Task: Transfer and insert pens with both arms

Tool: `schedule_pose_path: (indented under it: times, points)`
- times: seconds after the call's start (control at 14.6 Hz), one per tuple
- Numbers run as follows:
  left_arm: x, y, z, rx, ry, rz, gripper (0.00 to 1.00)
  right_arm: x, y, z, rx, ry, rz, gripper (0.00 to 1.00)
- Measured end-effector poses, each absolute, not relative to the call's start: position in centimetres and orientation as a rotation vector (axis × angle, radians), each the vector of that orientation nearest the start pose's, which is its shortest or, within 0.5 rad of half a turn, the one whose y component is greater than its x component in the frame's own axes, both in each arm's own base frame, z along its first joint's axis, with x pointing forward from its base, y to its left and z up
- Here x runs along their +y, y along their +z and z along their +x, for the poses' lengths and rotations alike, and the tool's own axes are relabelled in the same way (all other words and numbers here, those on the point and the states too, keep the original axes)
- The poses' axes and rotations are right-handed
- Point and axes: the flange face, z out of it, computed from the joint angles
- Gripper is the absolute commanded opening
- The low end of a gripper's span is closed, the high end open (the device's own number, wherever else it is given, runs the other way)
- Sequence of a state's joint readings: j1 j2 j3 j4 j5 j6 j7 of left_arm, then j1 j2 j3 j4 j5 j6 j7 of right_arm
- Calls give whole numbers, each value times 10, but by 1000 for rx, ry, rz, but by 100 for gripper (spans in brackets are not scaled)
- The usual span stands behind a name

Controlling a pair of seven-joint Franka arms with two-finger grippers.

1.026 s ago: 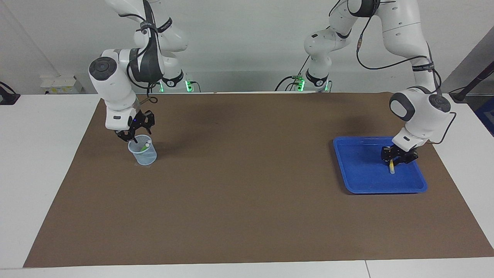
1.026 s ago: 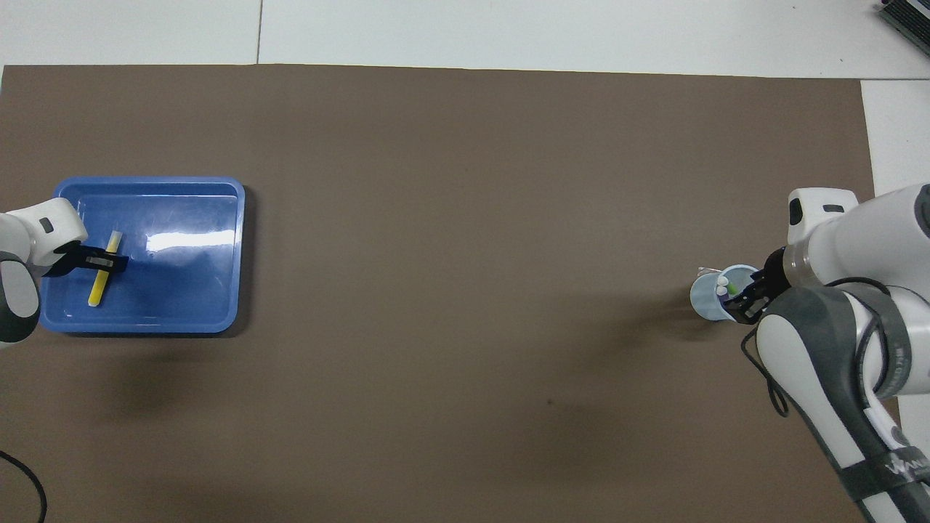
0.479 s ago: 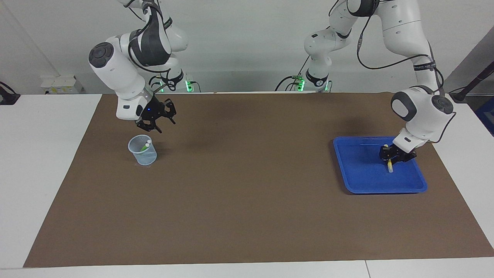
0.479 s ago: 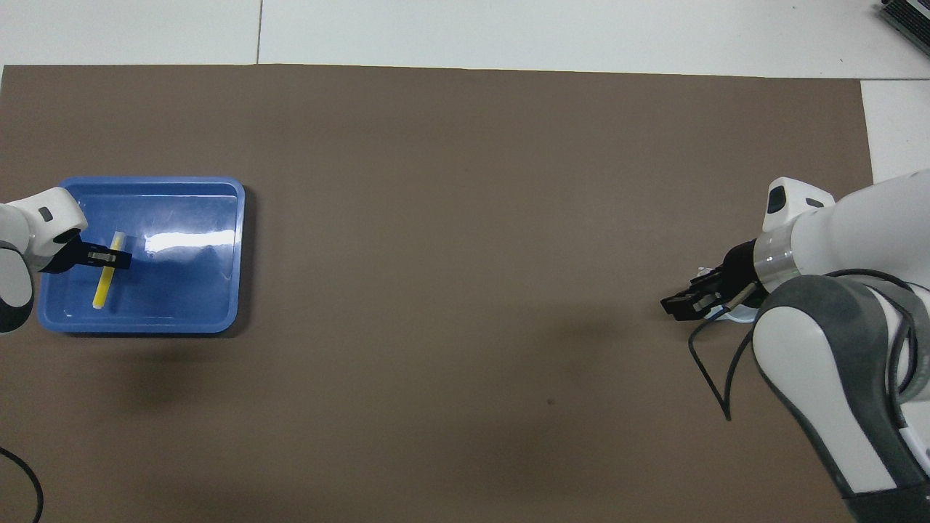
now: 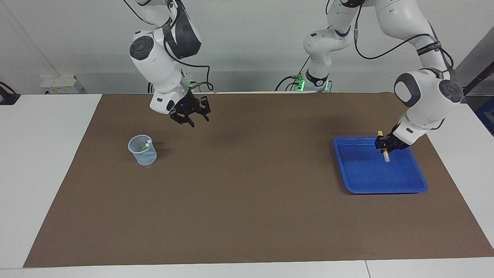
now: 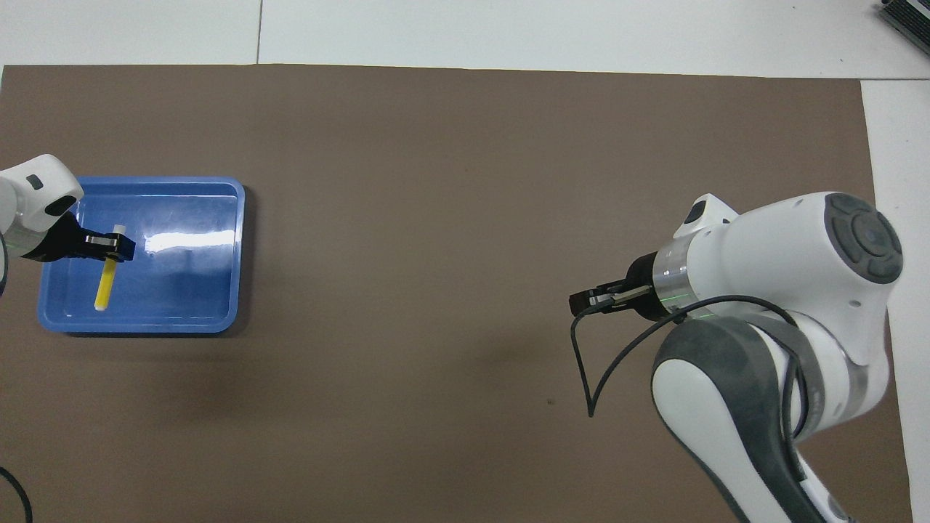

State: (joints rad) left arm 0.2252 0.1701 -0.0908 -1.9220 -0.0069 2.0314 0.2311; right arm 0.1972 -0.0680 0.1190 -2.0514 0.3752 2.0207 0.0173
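Yellow slim marker pen (image 5: 383,147): clamped in left gripper (image 5: 384,143) over blue plastic tray (image 5: 386,188), axis nearly level.
Right gripper (image 5: 192,114): empty, over brown mat (image 5: 247,216); finger spread unclear.
Handover direction: toward right arm's end.

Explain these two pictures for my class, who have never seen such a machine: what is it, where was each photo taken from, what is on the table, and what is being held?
These are two white robot arms fixed at one end of a table, each ending in a black gripper with two jaws. One photo looks across the table at the robots; the other looks down from above their end.

On the brown mat sit a blue tray at the left arm's end and a small clear cup at the right arm's end. The cup already has pens in it, one of them green; their pale caps show at the rim.

The left gripper has its jaws shut on a yellow pen, raised over the tray. The right gripper holds nothing and hangs above the mat, off to the side of the cup.
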Motion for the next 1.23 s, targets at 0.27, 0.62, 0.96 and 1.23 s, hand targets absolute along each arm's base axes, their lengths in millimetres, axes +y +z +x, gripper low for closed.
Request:
schedule_pose_path:
  times: [0.27,0.62,0.96,1.23]
  points:
    - [74,416,575,-309,145,-3213,0,229,471,499,73,33,-2704,79]
    - [49,436,565,-868,252,-3210,0,276,478,492,363,7,-2560,98]
    - [14,460,558,-1412,414,-3126,0,322,478,476,537,30,-2436,100]
    - [-15,471,554,-1748,569,-3013,0,348,474,472,714,1,-2316,100]
